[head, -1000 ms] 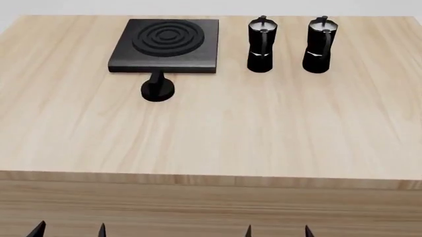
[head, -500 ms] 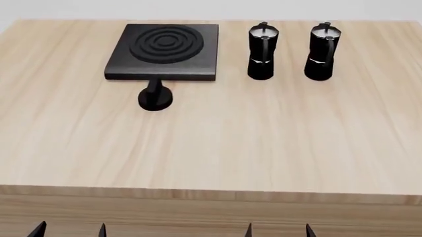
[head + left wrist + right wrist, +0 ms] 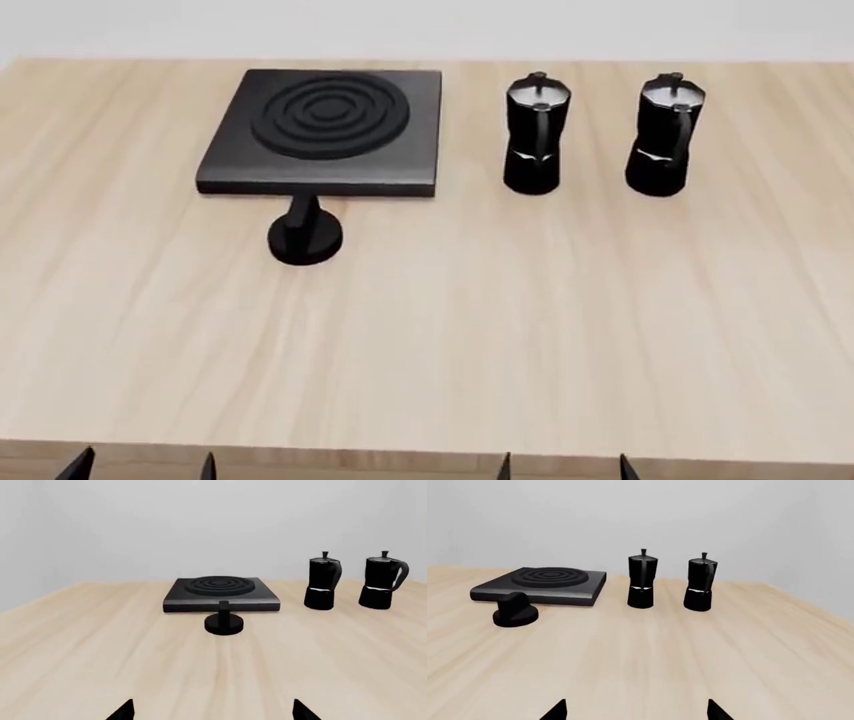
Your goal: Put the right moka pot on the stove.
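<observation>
Black right moka pot (image 3: 665, 133) far beyond right claw (image 3: 562, 466)

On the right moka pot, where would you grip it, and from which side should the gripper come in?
Probably the narrow waist of the right moka pot, approached from the robot's side by the right gripper, fingers level. It stands upright with clear table in front. Its handle seems to point right and toward the robot, and the left moka pot stands apart to its left, so either flank can take a finger.

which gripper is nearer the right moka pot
Right. The right gripper sits at the near table edge, slightly left of the right moka pot; the left gripper is much farther left.
</observation>
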Tool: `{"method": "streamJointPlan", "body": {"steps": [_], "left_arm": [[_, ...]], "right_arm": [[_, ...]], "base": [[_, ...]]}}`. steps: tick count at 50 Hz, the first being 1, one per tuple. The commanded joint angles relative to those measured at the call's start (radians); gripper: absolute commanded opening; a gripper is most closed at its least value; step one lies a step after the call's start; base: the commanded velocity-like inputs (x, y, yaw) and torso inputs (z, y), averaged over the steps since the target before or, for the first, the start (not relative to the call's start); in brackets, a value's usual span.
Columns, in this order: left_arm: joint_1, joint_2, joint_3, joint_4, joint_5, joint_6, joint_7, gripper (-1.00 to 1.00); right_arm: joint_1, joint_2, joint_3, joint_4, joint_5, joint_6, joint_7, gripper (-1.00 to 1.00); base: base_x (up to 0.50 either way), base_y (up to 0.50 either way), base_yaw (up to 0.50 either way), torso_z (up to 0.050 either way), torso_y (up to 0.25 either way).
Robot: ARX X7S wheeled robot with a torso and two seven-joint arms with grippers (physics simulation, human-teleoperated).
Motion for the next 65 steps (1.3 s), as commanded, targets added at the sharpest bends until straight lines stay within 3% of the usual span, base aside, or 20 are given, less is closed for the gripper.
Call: {"method": "streamJointPlan", "body": {"steps": [1,65], "left_arm": [[-0.001,-0.007,0.008,0.003,-0.004,-0.001,-0.009,1.00],[-0.009,-0.034,0.043,-0.006,-0.027,0.013,-0.051,1.00]], "right_arm": [[0.002,0.006,-0.011,0.003,0.002,-0.003,0.009,1.00],[0.016,0.033,-0.040,0.023,0.051,-0.011,0.033,1.00]], "base": [[0.24,0.03,0.00,0.000,0.000],[0.24,0.04,0.00,0.000,0.000]]}}
